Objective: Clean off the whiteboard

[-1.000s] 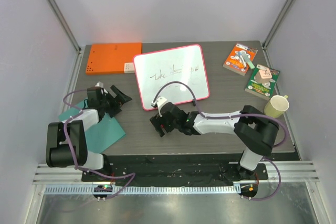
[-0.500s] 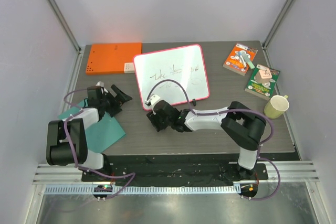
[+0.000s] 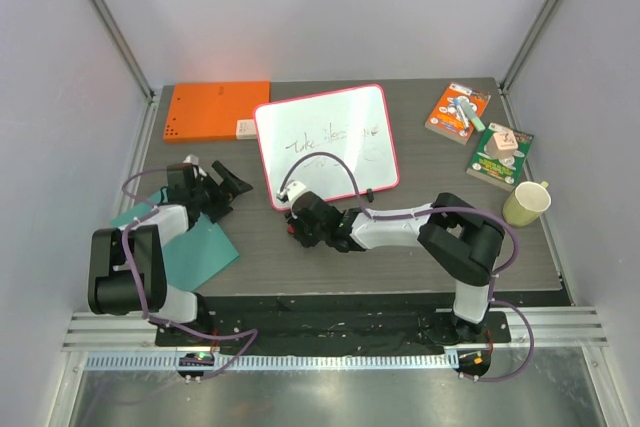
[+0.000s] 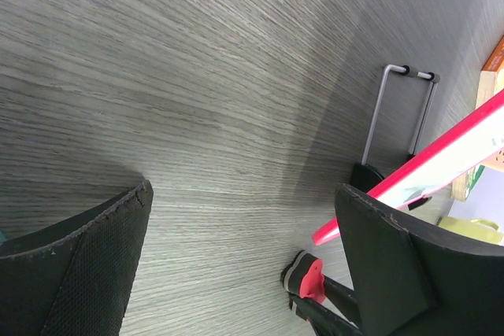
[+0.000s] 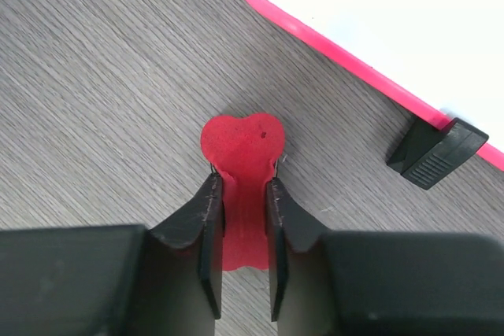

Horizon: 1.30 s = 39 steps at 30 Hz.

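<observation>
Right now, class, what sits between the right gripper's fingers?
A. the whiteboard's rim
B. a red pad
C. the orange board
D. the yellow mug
B: in the right wrist view the right gripper pinches a red pad, squashed in its grip, just off the corner of the whiteboard.

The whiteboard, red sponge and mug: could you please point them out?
whiteboard (image 3: 322, 137), top view, centre of its face
red sponge (image 5: 240, 139), right wrist view, exposed rounded end
mug (image 3: 525, 203), top view, its body
</observation>
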### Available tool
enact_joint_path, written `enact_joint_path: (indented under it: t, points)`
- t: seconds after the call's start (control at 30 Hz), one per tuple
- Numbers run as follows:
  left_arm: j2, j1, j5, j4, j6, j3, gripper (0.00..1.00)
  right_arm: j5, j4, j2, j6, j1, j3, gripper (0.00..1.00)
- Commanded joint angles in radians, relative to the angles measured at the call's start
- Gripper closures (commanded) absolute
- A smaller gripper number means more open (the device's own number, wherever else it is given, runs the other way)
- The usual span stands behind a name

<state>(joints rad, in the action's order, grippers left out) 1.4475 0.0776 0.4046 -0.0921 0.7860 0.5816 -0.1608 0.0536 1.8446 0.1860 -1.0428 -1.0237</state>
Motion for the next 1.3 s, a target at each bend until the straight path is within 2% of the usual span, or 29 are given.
enact_joint_path:
  t: [0.0, 0.2, 0.33, 0.47, 0.5, 0.63, 0.7, 0.83, 1.07, 1.13, 1.27]
  points:
    - [-0.016, -0.015, 0.014, -0.021, -0.002, 0.027, 0.03, -0.011, 0.023, -0.039, 0.012, 0.009, -0.001, 0.83]
    - [-0.012, -0.030, 0.028, -0.133, 0.015, 0.073, 0.00, -0.007, 0.005, -0.109, 0.021, 0.055, 0.005, 0.85]
    - [0.028, -0.033, 0.053, -0.279, 0.058, 0.118, 0.00, 0.085, 0.031, -0.228, 0.053, 0.170, 0.030, 0.85]
    - [0.117, -0.033, 0.108, -0.377, 0.061, 0.184, 0.00, 0.101, 0.014, -0.337, 0.055, 0.245, 0.005, 0.85]
    - [0.132, -0.033, 0.121, -0.446, 0.070, 0.190, 0.00, 0.098, -0.001, -0.372, 0.044, 0.259, -0.001, 0.85]
    - [0.246, -0.038, 0.192, -0.580, 0.128, 0.228, 0.00, 0.099, -0.006, -0.423, 0.032, 0.342, -0.029, 0.85]
    - [0.316, -0.039, 0.220, -0.627, 0.150, 0.250, 0.00, 0.109, -0.008, -0.420, 0.030, 0.397, -0.049, 0.85]
    - [0.393, -0.048, 0.284, -0.865, 0.209, 0.270, 0.02, 0.132, -0.005, -0.398, 0.032, 0.451, -0.082, 0.85]
    - [0.511, -0.068, 0.341, -0.981, 0.222, 0.363, 0.02, 0.149, 0.035, -0.325, 0.032, 0.483, -0.110, 0.85]
    - [0.554, -0.107, 0.362, -0.992, 0.223, 0.394, 0.02, 0.145, 0.040, -0.302, 0.029, 0.487, -0.113, 0.85]
    - [0.597, -0.122, 0.396, -1.037, 0.246, 0.443, 0.05, 0.087, 0.066, -0.251, 0.020, 0.495, -0.110, 0.85]
